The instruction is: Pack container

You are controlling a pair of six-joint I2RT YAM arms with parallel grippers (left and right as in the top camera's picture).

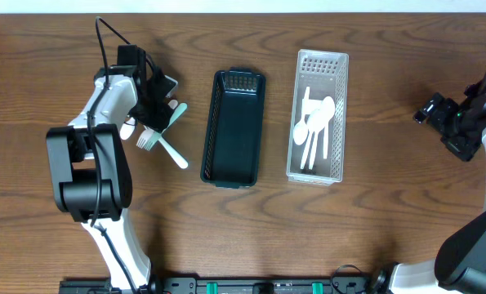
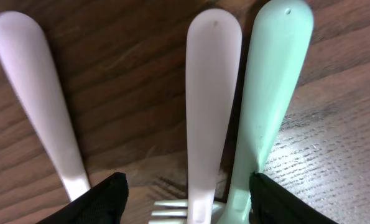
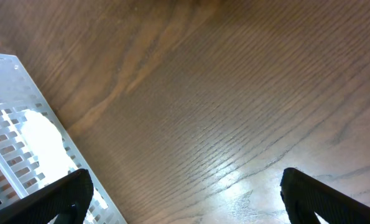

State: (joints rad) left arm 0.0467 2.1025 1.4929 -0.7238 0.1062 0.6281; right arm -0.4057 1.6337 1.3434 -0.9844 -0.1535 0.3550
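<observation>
A dark green container (image 1: 234,126) stands empty at the table's middle. A clear perforated container (image 1: 318,117) to its right holds several white spoons (image 1: 314,131). At the left lie a mint green utensil (image 1: 174,117), a white fork (image 1: 162,145) and other white cutlery. My left gripper (image 1: 156,104) is open right over them; its wrist view shows the white handle (image 2: 212,93) and mint handle (image 2: 270,87) between the fingers, and another white handle (image 2: 41,93) at left. My right gripper (image 1: 435,109) is open and empty above bare wood, right of the clear container (image 3: 10,124).
The table's front half shows mostly bare wood. The left arm's black base (image 1: 87,175) stands at the left, below the cutlery. The right arm (image 1: 479,106) reaches in from the right edge.
</observation>
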